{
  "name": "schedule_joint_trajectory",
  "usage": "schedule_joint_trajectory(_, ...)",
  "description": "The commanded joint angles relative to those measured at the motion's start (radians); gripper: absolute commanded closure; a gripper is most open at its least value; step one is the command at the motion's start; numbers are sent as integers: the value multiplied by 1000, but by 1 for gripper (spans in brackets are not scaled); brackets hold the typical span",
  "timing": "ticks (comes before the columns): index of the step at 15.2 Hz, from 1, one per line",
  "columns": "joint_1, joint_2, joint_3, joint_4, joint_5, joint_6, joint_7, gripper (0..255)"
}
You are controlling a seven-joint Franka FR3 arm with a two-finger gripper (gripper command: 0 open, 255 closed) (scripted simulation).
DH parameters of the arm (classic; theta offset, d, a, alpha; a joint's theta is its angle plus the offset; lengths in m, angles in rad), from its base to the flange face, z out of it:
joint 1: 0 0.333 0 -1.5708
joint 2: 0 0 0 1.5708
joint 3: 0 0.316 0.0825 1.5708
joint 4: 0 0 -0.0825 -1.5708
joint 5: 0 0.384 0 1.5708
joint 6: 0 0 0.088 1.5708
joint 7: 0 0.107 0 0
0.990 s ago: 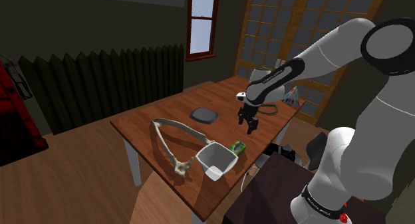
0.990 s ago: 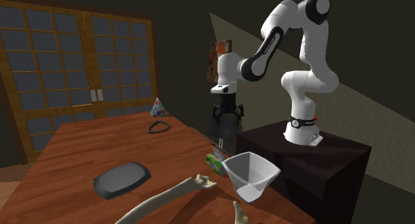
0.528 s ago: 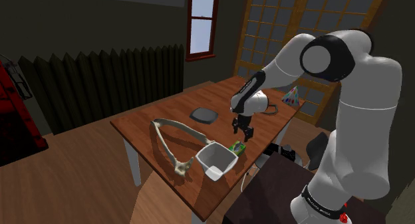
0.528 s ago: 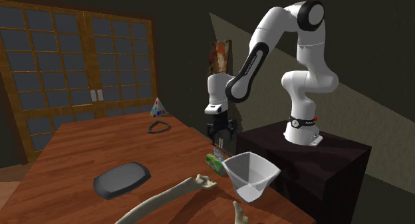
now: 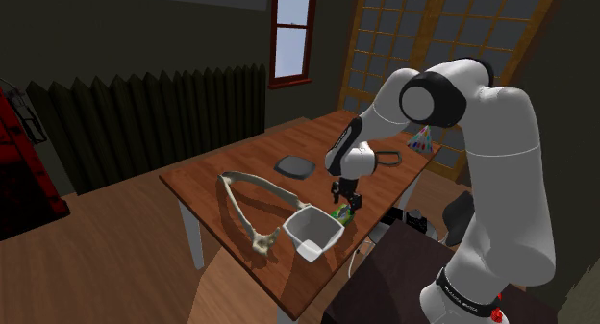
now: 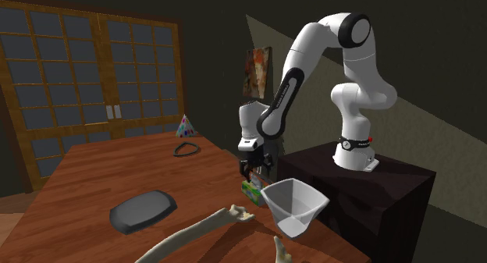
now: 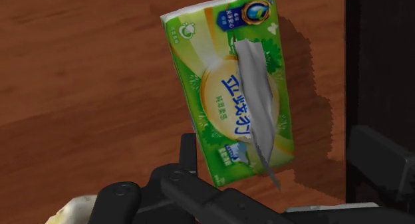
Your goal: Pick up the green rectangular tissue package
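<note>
The green pack is seen flat on the tabletop, just beside the white bin. The pincer is held low over the pack, beside the bin too, fingers spread wide to either side of it; nothing is gripped.

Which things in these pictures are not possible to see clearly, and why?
Shoulder view: the tissue package is very small, partly behind the gripper.
Second exterior view: the bone-like piece is cut by the bottom edge.
Wrist view: the gripper's body comes close to the package's near end; contact cannot be judged.
</note>
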Motion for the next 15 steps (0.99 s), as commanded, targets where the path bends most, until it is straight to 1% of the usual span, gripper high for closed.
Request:
schedule_joint_trajectory(1,-16,31,22,10,25,19,-18,0)
schedule_joint_trajectory(4,-21,39,28,13,31,24,-22,0)
schedule_joint_trajectory(5,-21,39,28,14,31,23,-22,255)
schedule_joint_trajectory(14,-21,39,28,13,31,23,-22,255)
schedule_joint_trajectory(15,-13,25,18,8,20,15,-15,255)
